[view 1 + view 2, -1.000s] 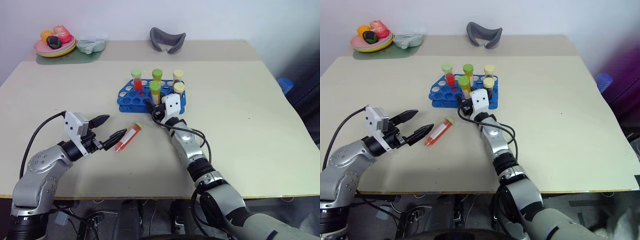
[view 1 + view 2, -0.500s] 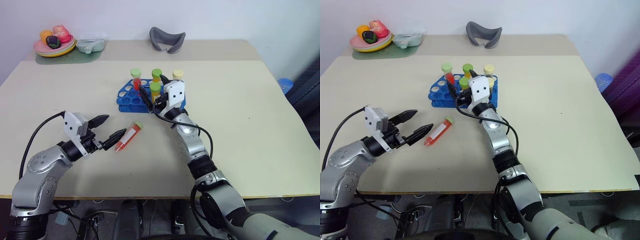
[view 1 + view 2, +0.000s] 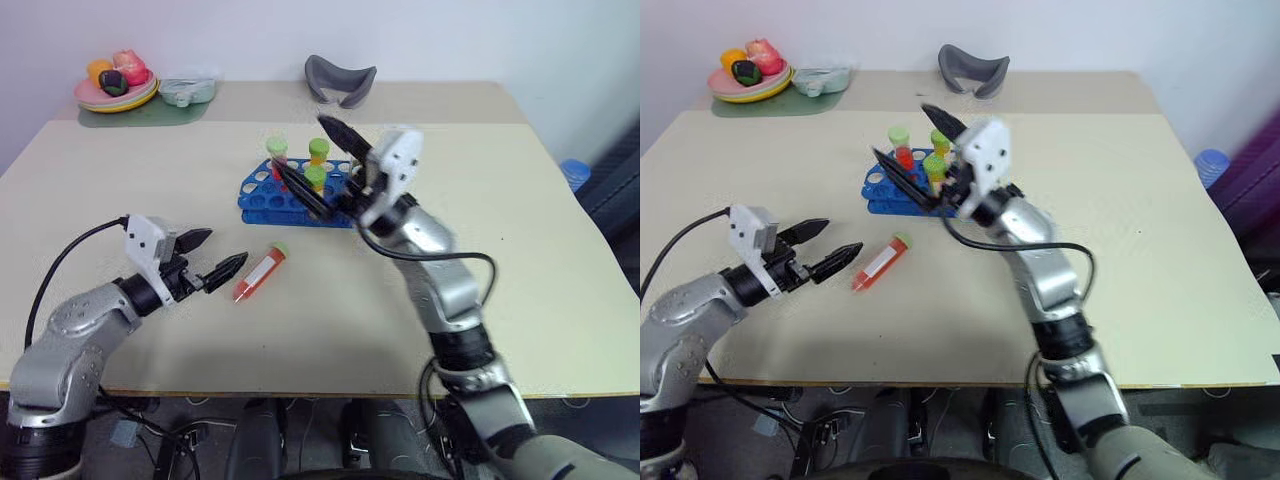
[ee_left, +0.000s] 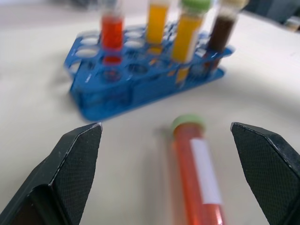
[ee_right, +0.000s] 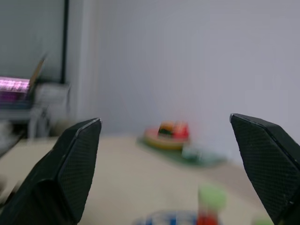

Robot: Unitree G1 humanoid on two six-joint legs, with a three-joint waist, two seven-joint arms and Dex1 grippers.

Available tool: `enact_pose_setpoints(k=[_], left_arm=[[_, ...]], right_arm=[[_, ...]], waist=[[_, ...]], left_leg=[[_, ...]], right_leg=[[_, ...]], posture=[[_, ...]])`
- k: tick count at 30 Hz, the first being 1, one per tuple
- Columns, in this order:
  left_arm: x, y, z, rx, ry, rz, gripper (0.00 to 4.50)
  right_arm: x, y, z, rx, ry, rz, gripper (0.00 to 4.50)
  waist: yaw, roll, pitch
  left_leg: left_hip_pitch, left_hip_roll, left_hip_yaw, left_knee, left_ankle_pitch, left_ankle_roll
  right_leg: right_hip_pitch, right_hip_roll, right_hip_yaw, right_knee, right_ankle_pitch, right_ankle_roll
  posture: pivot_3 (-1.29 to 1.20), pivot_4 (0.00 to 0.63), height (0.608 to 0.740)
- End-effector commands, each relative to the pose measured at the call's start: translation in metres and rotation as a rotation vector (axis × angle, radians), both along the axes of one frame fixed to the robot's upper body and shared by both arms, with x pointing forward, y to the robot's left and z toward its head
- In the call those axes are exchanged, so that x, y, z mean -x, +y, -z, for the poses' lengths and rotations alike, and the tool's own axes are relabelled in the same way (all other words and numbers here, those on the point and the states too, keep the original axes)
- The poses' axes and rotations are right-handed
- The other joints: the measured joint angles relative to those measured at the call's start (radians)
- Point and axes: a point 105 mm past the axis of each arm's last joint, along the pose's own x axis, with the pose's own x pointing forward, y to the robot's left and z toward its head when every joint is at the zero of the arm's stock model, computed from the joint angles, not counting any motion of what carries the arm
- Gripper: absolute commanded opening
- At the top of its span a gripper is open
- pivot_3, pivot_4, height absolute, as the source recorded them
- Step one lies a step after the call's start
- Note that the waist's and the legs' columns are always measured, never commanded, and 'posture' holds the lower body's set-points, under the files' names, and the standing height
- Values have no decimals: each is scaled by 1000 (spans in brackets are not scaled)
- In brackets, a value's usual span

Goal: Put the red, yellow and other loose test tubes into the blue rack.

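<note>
A red test tube (image 3: 260, 273) with a green cap lies on the table in front of the blue rack (image 3: 270, 196). My left gripper (image 3: 222, 253) is open just to its left, fingers pointing at it without touching; in the left wrist view the red test tube (image 4: 197, 173) lies between and ahead of the fingers. The blue rack (image 4: 140, 79) holds upright tubes: a red one (image 3: 277, 157), yellow-orange ones (image 3: 316, 180) and a brown one (image 4: 220, 33). My right gripper (image 3: 318, 160) hangs open and empty in the air above the rack, tilted upward.
A plate of fruit (image 3: 115, 90) and a clear lidded container (image 3: 187, 92) sit on a green mat at the far left corner. A grey curved object (image 3: 340, 78) lies at the far edge. A blue object (image 3: 570, 170) stands beyond the table's right edge.
My right gripper has lifted up and back from the rack's front, tilting upward with its jaws wide and empty. The left gripper and the lying tube have stayed where they were.
</note>
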Motion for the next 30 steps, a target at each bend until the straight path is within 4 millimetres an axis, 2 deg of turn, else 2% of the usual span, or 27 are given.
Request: enact_pose_setpoints(k=[1,5,8,11,14,20,30], left_arm=[[-9,-13,-18,-141,48,14,4500],[-21,-18,-21,-490,164,16,4500],[-23,-18,-24,-620,271,13,4500],[-19,-29,-25,-619,398,31,4500],[-16,-41,-22,-632,450,57,4500],[-16,-61,-2,-628,521,112,4500],[-12,-60,22,-670,581,57,4500]], right_arm=[[18,-25,-1,106,-8,-51,4470],[23,-42,6,171,20,-42,4470],[25,-45,9,195,26,-31,4470],[32,-45,13,230,48,-50,4470],[40,-43,16,252,82,-86,4470],[59,-37,27,313,162,-188,4470],[70,-42,44,391,237,-276,4470]], waist=[[-1,-1,1],[-10,-1,2],[-13,-2,2],[-7,-3,4],[-3,-5,5],[-2,-6,6],[1,-7,7]], left_leg=[[0,0,0,0,0,0],[2,0,1,-2,0,0],[3,0,1,-4,1,-2],[3,0,1,-5,3,-6],[2,-1,1,-3,3,-6],[1,-1,0,-2,4,-7],[2,-2,-1,-2,4,-7]], right_leg=[[0,0,0,0,0,0],[0,1,1,0,0,0],[-1,2,2,0,0,0],[-1,2,3,0,0,0],[-1,2,3,0,0,0],[-1,1,3,0,0,0],[0,0,3,0,0,0]], posture=[[0,150,666],[0,150,666],[0,150,666],[0,150,666],[0,150,666],[0,150,666],[0,150,666]])
